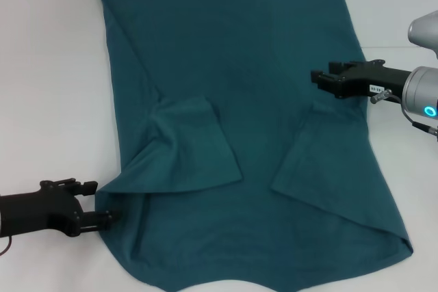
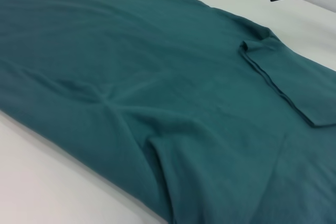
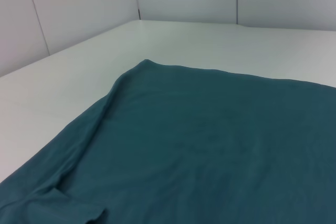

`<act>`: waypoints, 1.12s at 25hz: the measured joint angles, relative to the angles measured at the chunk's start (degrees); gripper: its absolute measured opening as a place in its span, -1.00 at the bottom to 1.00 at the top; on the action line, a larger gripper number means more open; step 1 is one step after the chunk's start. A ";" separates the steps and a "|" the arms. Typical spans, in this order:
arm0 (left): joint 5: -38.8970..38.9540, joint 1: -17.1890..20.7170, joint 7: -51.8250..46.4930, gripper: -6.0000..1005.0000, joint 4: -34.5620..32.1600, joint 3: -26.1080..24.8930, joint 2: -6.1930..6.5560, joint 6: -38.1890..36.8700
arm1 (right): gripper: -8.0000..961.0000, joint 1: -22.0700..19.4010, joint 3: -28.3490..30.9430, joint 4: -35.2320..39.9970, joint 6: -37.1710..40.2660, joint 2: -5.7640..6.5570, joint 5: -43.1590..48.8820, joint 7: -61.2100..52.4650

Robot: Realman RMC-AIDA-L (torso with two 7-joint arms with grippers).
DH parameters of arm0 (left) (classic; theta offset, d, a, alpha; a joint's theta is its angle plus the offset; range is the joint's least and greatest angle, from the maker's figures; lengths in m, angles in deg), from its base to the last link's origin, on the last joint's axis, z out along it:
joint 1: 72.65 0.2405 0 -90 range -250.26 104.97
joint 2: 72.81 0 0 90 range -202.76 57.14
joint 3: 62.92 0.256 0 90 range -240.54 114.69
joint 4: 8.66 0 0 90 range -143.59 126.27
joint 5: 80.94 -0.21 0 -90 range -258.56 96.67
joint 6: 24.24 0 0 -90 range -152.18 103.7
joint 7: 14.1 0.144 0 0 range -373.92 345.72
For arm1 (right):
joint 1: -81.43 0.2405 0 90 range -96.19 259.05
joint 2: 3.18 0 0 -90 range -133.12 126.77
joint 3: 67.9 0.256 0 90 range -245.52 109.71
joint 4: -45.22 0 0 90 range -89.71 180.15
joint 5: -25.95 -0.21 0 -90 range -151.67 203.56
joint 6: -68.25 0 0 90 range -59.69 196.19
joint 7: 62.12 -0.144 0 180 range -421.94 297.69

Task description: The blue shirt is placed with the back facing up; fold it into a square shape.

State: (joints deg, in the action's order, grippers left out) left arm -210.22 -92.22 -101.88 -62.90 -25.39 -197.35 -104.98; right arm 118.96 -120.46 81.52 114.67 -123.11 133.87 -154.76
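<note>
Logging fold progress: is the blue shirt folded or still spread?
Partly folded: the blue shirt lies mostly spread, with both sleeves turned inward onto the body.

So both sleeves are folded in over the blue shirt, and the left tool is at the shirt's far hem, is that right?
Not quite. The head view shows the left tool at the near corner of the blue shirt, by the shoulder, not the far hem. Both sleeves are folded in.

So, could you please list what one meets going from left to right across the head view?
Left gripper at the shirt's near-left edge → blue shirt with its left sleeve folded inward → its right sleeve folded inward → right gripper over the shirt's right edge.
</note>
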 joint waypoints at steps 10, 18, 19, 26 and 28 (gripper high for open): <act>-0.01 -0.51 0.07 0.39 1.54 0.00 0.14 0.13 | -0.06 -0.07 0.00 -0.45 -0.19 0.03 0.00 0.19; -0.01 -0.57 0.07 0.23 2.09 -0.05 0.17 0.25 | -0.06 -0.29 0.00 -0.52 -0.59 0.06 0.00 0.34; -0.01 -0.57 0.04 0.15 2.27 -0.09 0.17 0.43 | -0.06 -0.33 0.00 -0.52 -0.61 0.06 0.00 0.34; -0.01 -0.77 -0.38 -0.42 3.98 -0.28 0.20 3.57 | -0.06 -0.42 0.00 -0.52 -0.67 0.06 0.00 0.35; -0.01 -0.91 -0.56 -0.60 4.62 -0.38 0.25 4.84 | -0.06 -0.42 0.00 -0.52 -0.67 0.06 0.00 0.35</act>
State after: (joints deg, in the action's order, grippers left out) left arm -210.23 -93.12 -102.44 -58.28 -25.77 -197.10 -100.14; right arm 118.55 -120.46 80.99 114.00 -123.05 133.87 -154.41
